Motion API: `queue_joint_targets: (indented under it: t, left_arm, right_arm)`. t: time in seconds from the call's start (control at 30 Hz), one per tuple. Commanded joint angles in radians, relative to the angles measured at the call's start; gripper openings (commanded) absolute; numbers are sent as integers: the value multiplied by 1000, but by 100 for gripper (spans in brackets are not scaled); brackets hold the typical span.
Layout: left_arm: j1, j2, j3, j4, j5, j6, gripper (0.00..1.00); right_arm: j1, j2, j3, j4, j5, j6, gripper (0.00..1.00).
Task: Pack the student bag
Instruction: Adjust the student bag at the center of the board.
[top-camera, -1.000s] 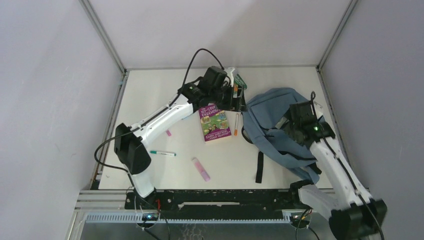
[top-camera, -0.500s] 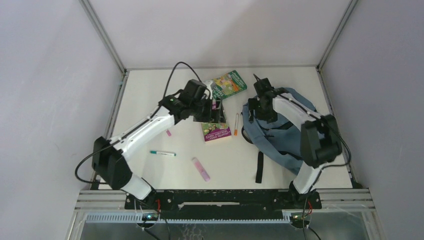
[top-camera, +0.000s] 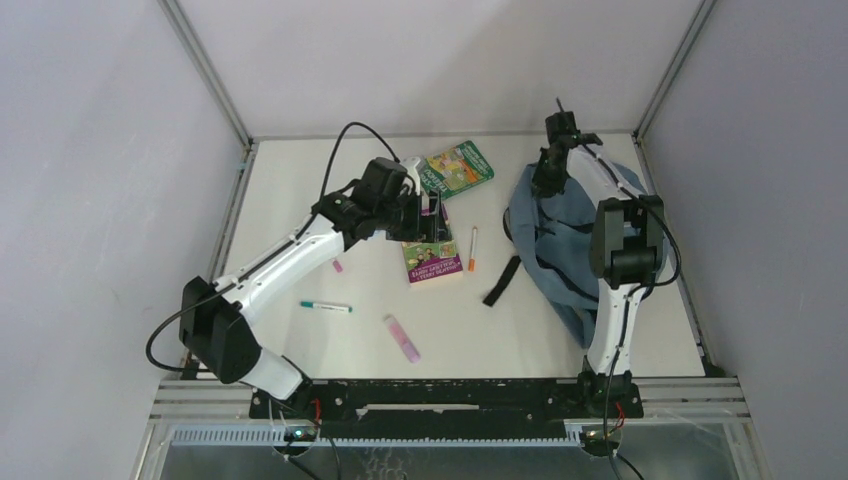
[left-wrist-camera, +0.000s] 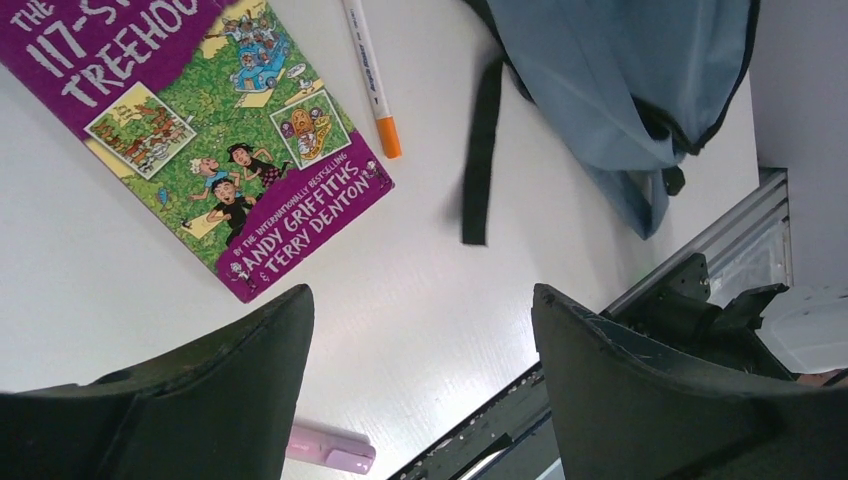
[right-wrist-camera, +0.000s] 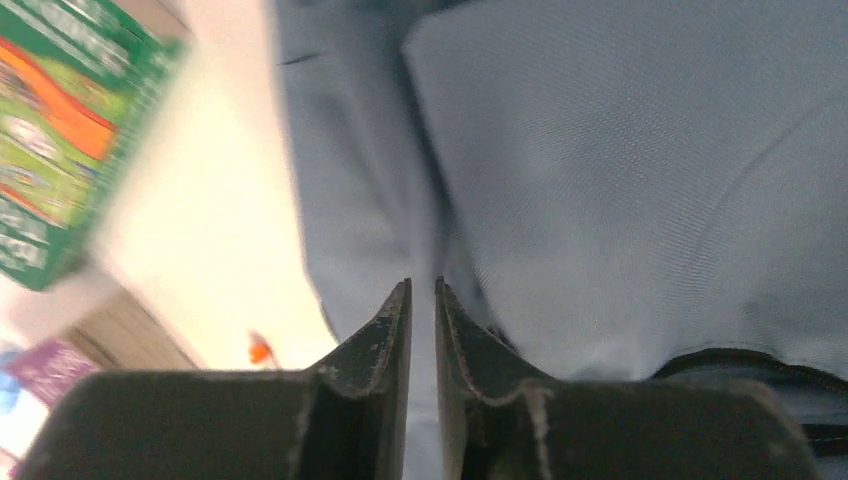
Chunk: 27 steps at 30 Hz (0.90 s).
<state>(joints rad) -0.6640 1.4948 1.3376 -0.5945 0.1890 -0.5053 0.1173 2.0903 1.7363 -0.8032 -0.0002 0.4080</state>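
Dusty-blue fabric marks the backpack (top-camera: 553, 238), which is spread over the right side of the counter (top-camera: 300, 180), with one black strap (top-camera: 502, 281) trailed out towards the middle. The right claw (right-wrist-camera: 420, 288) is held at the backpack's far top edge, its fingers (right-wrist-camera: 385, 335) brought almost together on the blue cloth, with only a narrow slit left between them. The left claw (left-wrist-camera: 420, 298) is held wide apart and empty above a purple book (left-wrist-camera: 210, 130), which is laid flat near the counter's middle. An orange-capped pen (top-camera: 472, 248) is laid between that book and the backpack. A green book (top-camera: 458, 167) is seen farther back, while a teal pen (top-camera: 326, 307) and a pink marker (top-camera: 401, 337) are laid nearer the arm bases.
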Motion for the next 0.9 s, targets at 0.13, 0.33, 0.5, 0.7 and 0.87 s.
queue_joint_targets:
  t: [0.13,0.33,0.5,0.7,0.87]
  left_arm:
    - [-70,29,41,60,0,66,88]
    - [-124,61,57,101,34,94,89]
    - [-172,198,139,129,85,25,88]
    - [-240,425,411,112,18,-90,91]
    - [-258,621,642,66,-16,-189,92]
  right_arm:
    - [-1,-168,118,-32,0,57,70]
    - [-90,-634,-428,125,11,55,77]
    - [-136,-857,-704,68,13,90,74]
    - [-209,-999,-879,57,-51,99,73]
    - [-278,-1089,-907,27,-60,90,74]
